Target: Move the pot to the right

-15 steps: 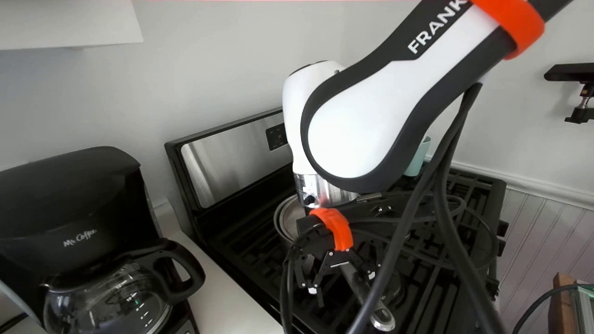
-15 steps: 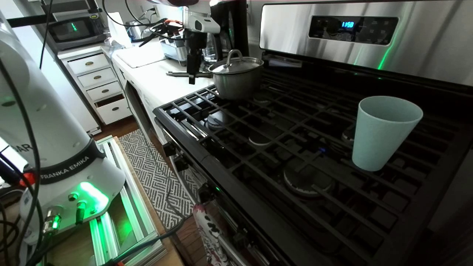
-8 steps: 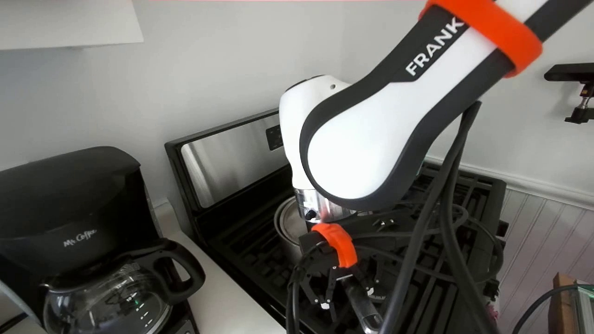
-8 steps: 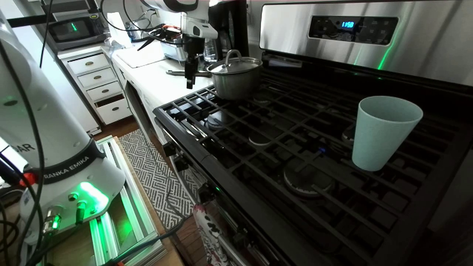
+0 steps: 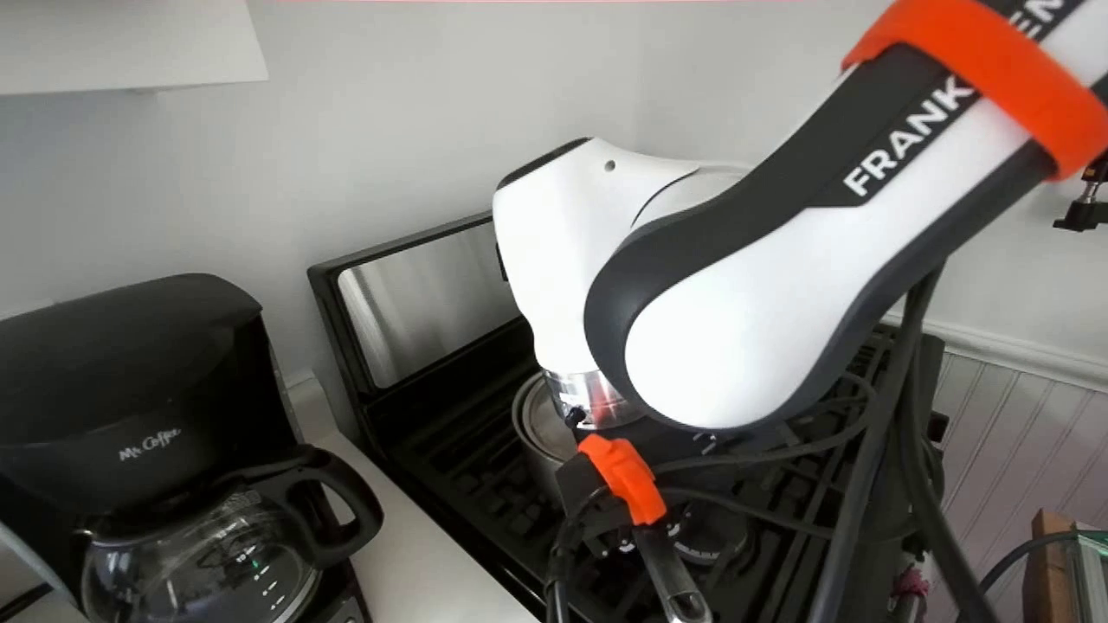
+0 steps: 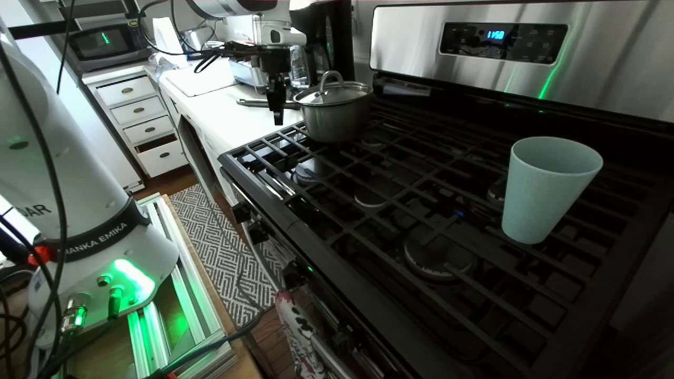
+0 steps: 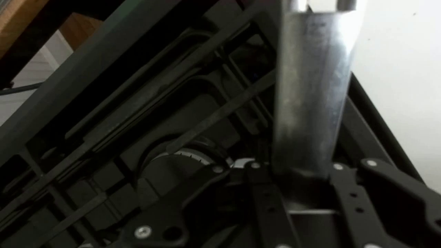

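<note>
On my wrist view the hand (image 7: 298, 168) has its fingers clamped either side of the long steel handle (image 7: 311, 93), which runs up towards twelve o'clock. I read a burner (image 7: 175, 172) at eight o'clock of that handle, black grate (image 7: 220, 115) at nine, and the white counter (image 7: 406, 86) at three.

In an exterior view my arm (image 5: 736, 346) slants in from two o'clock and hides much of the pot (image 5: 538, 428); I make out the handle poking from under the hand towards five o'clock. The coffee maker (image 5: 147, 372) stands at the pot's nine o'clock.

In an exterior view I get a clearer look at the pot: upright on the grate at twelve o'clock, lid (image 6: 350, 93) on, hand on its nine o'clock side. The teal cup (image 6: 550, 189) stands well apart, towards the pot's four o'clock.
</note>
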You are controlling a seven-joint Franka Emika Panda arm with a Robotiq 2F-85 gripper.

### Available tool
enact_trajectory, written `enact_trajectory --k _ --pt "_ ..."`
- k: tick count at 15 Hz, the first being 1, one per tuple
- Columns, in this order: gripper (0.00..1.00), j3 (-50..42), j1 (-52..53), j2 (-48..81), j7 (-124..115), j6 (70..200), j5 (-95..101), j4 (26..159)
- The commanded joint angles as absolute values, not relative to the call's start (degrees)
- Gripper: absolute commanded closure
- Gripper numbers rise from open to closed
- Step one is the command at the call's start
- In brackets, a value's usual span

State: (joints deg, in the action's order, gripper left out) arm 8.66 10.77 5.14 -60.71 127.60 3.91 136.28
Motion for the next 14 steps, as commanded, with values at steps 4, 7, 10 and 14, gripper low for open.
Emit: enact_trajectory --k 4,7,10,14 --pt "0.98 9.64 14.04 1.68 -80.17 127.16 20.97 136.54" --pt "0.98 9.92 14.09 1.33 -87.78 127.87 24.8 136.86" --pt "0.98 10.35 14.46 2.21 -95.88 125.48 30.14 135.69" --pt "0.98 11.44 15.66 4.12 -103.98 119.19 36.16 133.03"
